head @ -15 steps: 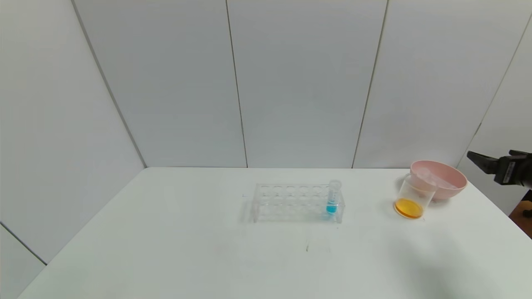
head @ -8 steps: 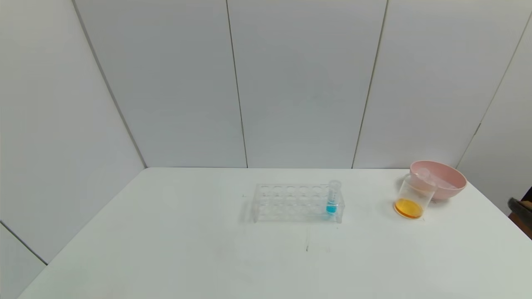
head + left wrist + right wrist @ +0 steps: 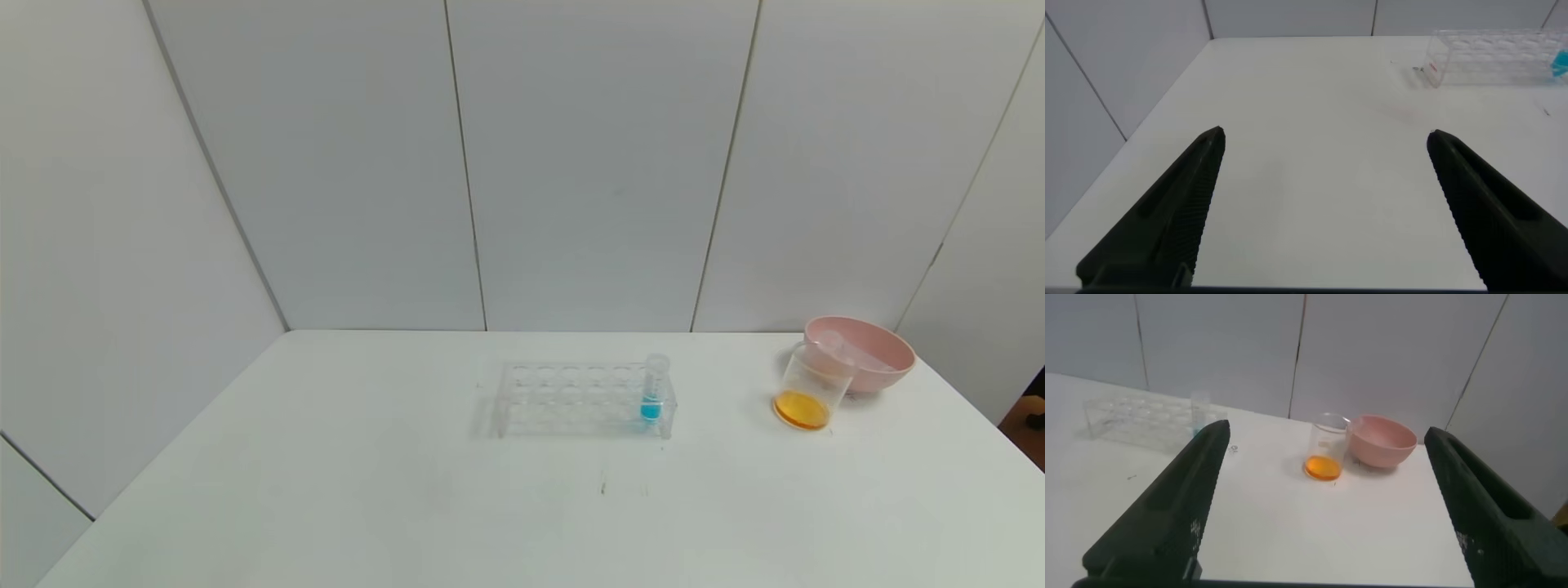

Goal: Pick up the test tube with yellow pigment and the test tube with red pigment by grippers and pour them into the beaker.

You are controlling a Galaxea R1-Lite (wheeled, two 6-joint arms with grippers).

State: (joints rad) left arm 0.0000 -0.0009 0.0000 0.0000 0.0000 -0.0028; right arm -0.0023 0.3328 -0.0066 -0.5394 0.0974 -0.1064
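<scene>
The clear beaker [image 3: 812, 388] stands at the table's right with orange liquid at its bottom; it also shows in the right wrist view [image 3: 1327, 449]. No tube with yellow or red liquid is in view. A clear, empty-looking tube [image 3: 849, 349] lies in the pink bowl [image 3: 890, 363]. Neither gripper shows in the head view. My right gripper [image 3: 1327, 429] is open and empty, back from the beaker on the near side. My left gripper [image 3: 1324, 133] is open and empty above the table's left part, well apart from the rack [image 3: 1490, 57].
A clear tube rack [image 3: 584, 400] stands mid-table with one blue-liquid tube [image 3: 653, 392] at its right end. The pink bowl [image 3: 1382, 441] sits just behind the beaker near the table's right edge. White walls close the back and sides.
My right gripper, seen at the head view's right edge beside the bowl a second ago, has drawn back out of that view. Beaker, bowl and rack have not moved.
</scene>
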